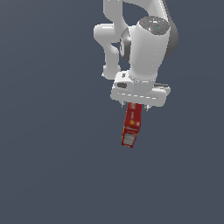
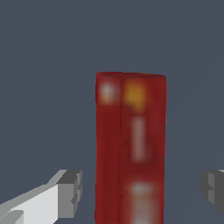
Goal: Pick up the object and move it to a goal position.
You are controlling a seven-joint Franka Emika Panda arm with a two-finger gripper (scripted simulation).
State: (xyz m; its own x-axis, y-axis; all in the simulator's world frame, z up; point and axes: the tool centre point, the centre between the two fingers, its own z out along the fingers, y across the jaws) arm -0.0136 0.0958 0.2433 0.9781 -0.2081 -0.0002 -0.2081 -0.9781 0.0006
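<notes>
The object is a small elongated red box (image 1: pixel 131 126) with white label panels and a yellow mark, lying on the flat grey surface. In the exterior view my white gripper (image 1: pixel 134 106) is right above one end of the box and covers that end. In the wrist view the box (image 2: pixel 131 144) lies between my two grey fingertips (image 2: pixel 70 192), with a gap showing on each side. The jaws stand wide apart and neither pad touches the box. My gripper (image 2: pixel 142 188) is open around the box.
The grey surface (image 1: pixel 52 166) stretches in every direction with nothing else on it. The white arm (image 1: pixel 146 48) rises behind the gripper at the top of the exterior view. No goal marker shows.
</notes>
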